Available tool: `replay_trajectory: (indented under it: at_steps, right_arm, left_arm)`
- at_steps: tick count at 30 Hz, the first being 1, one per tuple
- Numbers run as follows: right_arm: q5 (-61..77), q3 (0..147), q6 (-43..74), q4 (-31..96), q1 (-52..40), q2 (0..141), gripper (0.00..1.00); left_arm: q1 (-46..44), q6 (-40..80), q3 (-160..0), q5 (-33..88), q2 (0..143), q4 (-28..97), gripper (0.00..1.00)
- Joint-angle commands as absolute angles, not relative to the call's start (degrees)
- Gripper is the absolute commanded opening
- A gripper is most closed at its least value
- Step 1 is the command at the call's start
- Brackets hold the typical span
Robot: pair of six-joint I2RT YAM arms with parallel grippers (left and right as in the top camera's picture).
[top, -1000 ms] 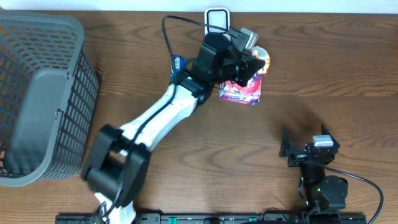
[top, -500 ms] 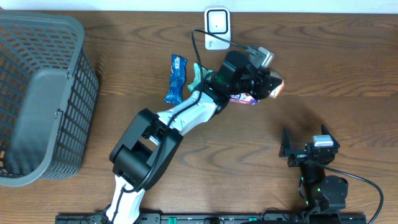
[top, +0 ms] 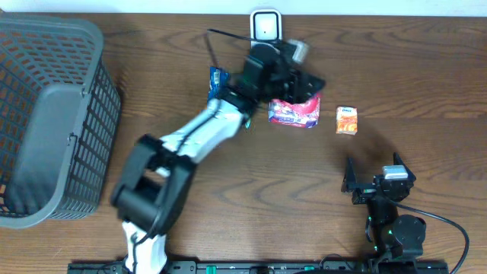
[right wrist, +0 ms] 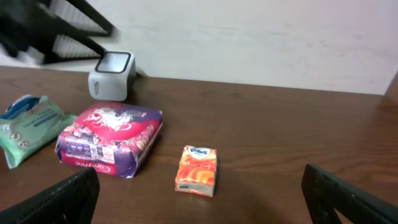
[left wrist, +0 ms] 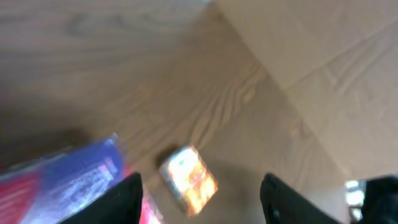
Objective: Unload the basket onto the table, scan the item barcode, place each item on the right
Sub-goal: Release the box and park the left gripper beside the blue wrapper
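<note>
Brown wooden tabletop (top: 426, 68) carries the orange carton (top: 347, 120), lying free near the purple pouch (top: 293, 113), its barcode too small to read. Left claw (left wrist: 205, 198), blurred, is spread and empty, hiding the pouch's upper edge. Right claw (right wrist: 200, 190) gapes empty, fingers cut off by the frame.

Left arm (top: 199, 131) reaches far forward, left fingers (left wrist: 127, 202) parted and empty; right arm (top: 396, 228) sits folded, right fingers (right wrist: 68, 199) wide apart.
</note>
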State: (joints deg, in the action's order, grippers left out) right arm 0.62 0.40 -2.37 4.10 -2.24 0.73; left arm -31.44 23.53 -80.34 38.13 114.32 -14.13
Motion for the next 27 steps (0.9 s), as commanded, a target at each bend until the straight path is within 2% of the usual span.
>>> replay_trajectory:
  at_steps: [1,4,9,12,13,14,17,19,21,27]
  right_arm:
    - [0.51,0.32,-3.07,4.32,-1.87,0.64,0.99]
    - [0.51,0.32,-3.07,4.32,-1.87,0.64,0.99]
    - [0.51,0.32,-3.07,4.32,-1.87,0.64,0.99]
    - [0.51,0.32,-3.07,4.32,-1.87,0.64,0.99]
    - [0.51,0.32,-3.07,4.32,-1.87,0.64,0.99]
    - [0.51,0.32,-3.07,4.32,-1.87,0.64,0.99]
    - [0.51,0.32,-3.09,4.14,-1.87,0.64,0.99]
    - [0.73,0.32,-2.92,3.07,-1.87,0.64,0.99]
    - [4.78,0.32,1.63,-0.08,-1.87,0.64,0.99]
    - [29.23,0.32,23.51,-1.32,-1.89,0.64,0.99]
  left_arm:
    - [-25.82,22.06,-80.86,41.78,105.23,-4.80,0.56]
    - [-22.92,14.33,-80.86,38.48,99.94,7.79,0.56]
    - [-20.01,10.68,-80.86,21.89,91.35,27.51,0.57]
    - [-18.24,10.70,-80.86,12.71,86.70,37.87,0.68]
    - [-17.39,10.72,-80.86,9.69,84.88,41.78,0.77]
    - [-16.84,10.72,-80.86,8.27,83.81,44.18,0.81]
    - [-15.57,10.70,-80.86,6.70,81.65,49.39,0.84]
    - [-15.05,10.72,-80.86,6.70,81.06,51.83,0.91]
    - [-15.00,10.72,-80.86,6.70,81.03,53.89,0.98]
    - [-15.00,10.72,-80.86,6.70,81.25,56.86,0.98]
